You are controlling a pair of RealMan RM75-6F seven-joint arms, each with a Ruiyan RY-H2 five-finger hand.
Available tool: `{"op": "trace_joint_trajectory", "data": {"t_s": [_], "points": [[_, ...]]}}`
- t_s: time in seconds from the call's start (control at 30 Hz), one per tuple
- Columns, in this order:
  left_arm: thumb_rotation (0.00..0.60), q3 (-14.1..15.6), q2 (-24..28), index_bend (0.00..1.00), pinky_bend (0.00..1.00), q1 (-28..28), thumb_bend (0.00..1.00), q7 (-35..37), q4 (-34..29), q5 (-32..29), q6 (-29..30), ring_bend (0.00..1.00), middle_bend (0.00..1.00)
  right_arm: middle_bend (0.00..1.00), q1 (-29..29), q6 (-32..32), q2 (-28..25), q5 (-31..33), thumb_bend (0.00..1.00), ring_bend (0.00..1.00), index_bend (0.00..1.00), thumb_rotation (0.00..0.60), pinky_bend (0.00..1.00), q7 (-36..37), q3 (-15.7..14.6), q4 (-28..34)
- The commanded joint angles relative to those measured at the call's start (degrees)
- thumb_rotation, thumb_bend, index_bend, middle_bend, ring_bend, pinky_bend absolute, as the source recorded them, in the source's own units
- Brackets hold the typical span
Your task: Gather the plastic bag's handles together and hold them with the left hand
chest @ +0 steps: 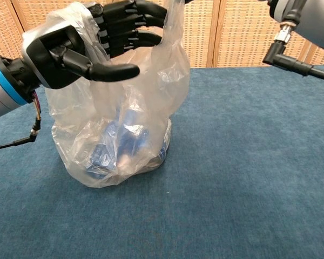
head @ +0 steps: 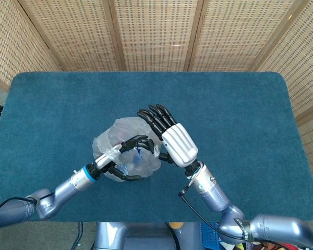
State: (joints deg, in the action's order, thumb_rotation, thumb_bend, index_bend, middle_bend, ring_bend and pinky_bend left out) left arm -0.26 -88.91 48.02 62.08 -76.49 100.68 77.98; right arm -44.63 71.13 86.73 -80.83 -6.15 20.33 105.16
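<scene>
A clear plastic bag (chest: 124, 129) with blue items inside stands on the blue table cloth (chest: 248, 178). My left hand (chest: 81, 46) is at the bag's top, with one handle draped over its back. Its fingers (chest: 132, 24) curl around the upper plastic and the thumb sticks out below them. The other handle (chest: 173, 21) rises taut out of the top of the chest view. From the head view, the bag (head: 126, 136) sits mid-table, the left hand (head: 126, 151) is inside its mouth, and my right hand (head: 169, 135) hovers over its right side, fingers stretched, holding that handle up.
Woven screen panels (head: 156, 31) stand behind the table. Blue cloth (head: 240, 114) surrounds the bag on all sides. A black cable (chest: 299, 67) from the right arm hangs at the chest view's upper right.
</scene>
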Motion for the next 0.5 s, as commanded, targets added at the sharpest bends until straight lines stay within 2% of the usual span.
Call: {"op": "trace_joint_trajectory", "data": {"t_s": [0.03,0.5], "points": [[0.600,0.1,-1.1,0.23,0.06,0.4,0.24,-1.9,1.0,0.5,-0.8,0.20,0.20,0.13,-0.2,-0.1,0.1,0.0,0.71,0.00,0.03,0.600,0.00,-0.2,0.1,0.0],[0.600,-0.8,-6.0,0.24,0.06,0.4,0.24,-7.0,4.8,0.9,0.6,0.20,0.20,0.13,-2.4,-1.4,2.2,1.7,0.72,0.00,0.03,0.600,0.00,-2.9,1.0,0.0]]}}
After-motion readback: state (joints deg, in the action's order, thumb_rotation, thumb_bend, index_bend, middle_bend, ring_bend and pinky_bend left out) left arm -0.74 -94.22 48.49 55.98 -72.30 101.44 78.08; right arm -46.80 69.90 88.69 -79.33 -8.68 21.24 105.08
